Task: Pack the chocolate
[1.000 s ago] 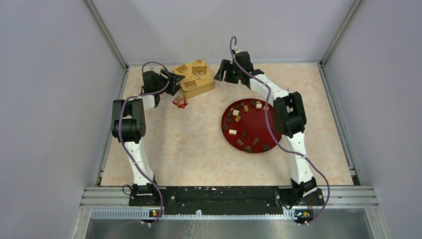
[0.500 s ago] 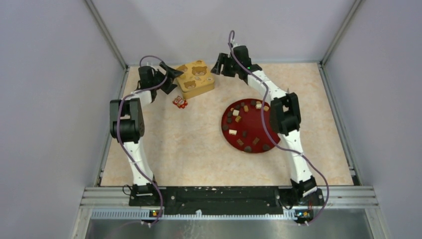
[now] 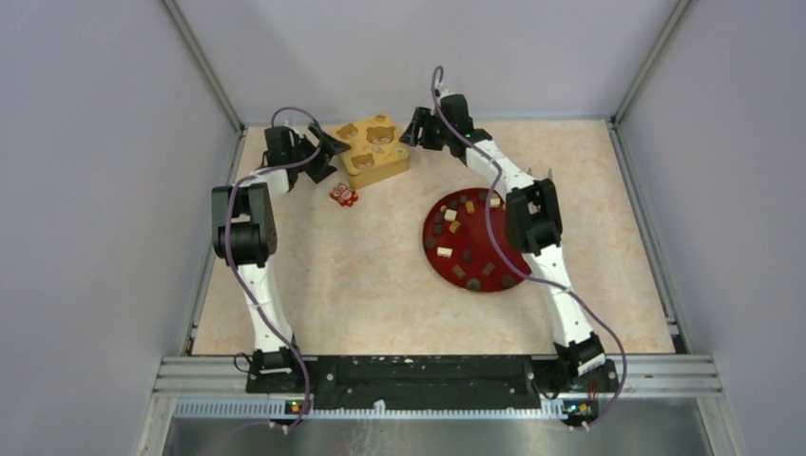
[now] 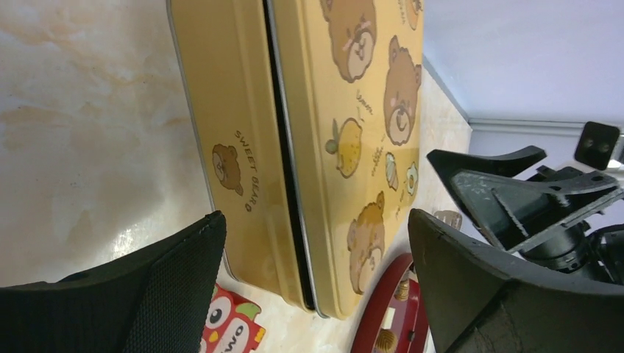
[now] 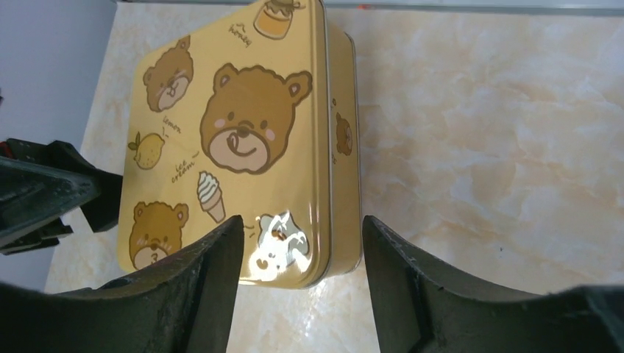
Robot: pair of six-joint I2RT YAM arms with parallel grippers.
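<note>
The chocolate (image 3: 444, 252), dark lumps and pale cubes, lies scattered on a red plate (image 3: 485, 236) right of centre. A tan tin with a bear-printed lid (image 3: 371, 150) stands at the back, lid on. My left gripper (image 3: 326, 150) is open at the tin's left side, and the tin (image 4: 250, 147) fills the wide gap between its fingers (image 4: 176, 272). My right gripper (image 3: 414, 131) is open at the tin's right corner; that corner (image 5: 324, 250) shows just beyond its fingertips (image 5: 221, 250). A piece of chocolate (image 4: 384, 340) and the plate's rim (image 4: 379, 305) show low in the left wrist view.
A small red-and-white owl-shaped item lies just in front of the tin, close to my left finger. Metal frame rails and grey walls close off the back and both sides of the marbled tabletop (image 3: 361, 275).
My left gripper has opened wide beside the tin. My right arm has reached farther back and left, toward the tin's right corner. The tin has barely shifted.
</note>
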